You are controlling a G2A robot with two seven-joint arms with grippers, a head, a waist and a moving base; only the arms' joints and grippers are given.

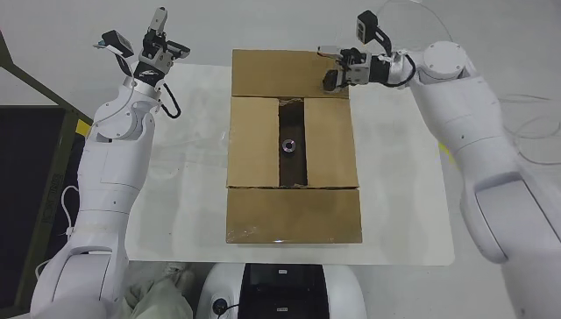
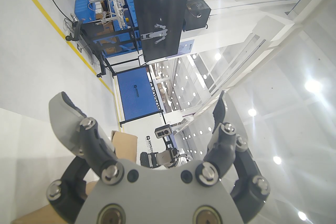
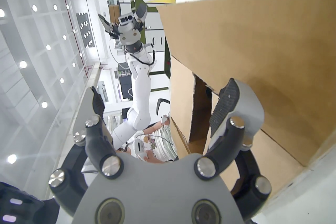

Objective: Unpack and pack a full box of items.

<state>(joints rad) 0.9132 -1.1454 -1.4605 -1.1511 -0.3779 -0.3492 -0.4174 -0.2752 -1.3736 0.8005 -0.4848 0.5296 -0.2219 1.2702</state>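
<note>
Two side flaps (image 1: 329,144) of the cardboard box (image 1: 294,214) lie almost shut over the opening, with only a narrow dark slit between them. Through this slit one small round item (image 1: 288,145) shows inside; what it is I cannot tell. The two end flaps (image 1: 289,72) are folded out flat above the white bench (image 1: 193,144), one to the far side and one to the near side. So I judge the task to be at its very beginning: the box is half opened, nothing lies outside it, and all the unpacking and the whole packing back are left to do. The right tool (image 1: 328,67) is released, its fingers spread with nothing between them. It hangs at the far right corner of the box, just beside the edges of the far end flap and the right side flap. The left tool (image 1: 168,34) is also released and empty, raised over the far left corner of the bench, well apart from the box. Bare bench on both sides of the box gives good room to put items down. The end flaps reach near to the far and near edges of the bench, so little room is there. The slit looks to me wide enough for a tool even with the side flaps left as they are.
</note>
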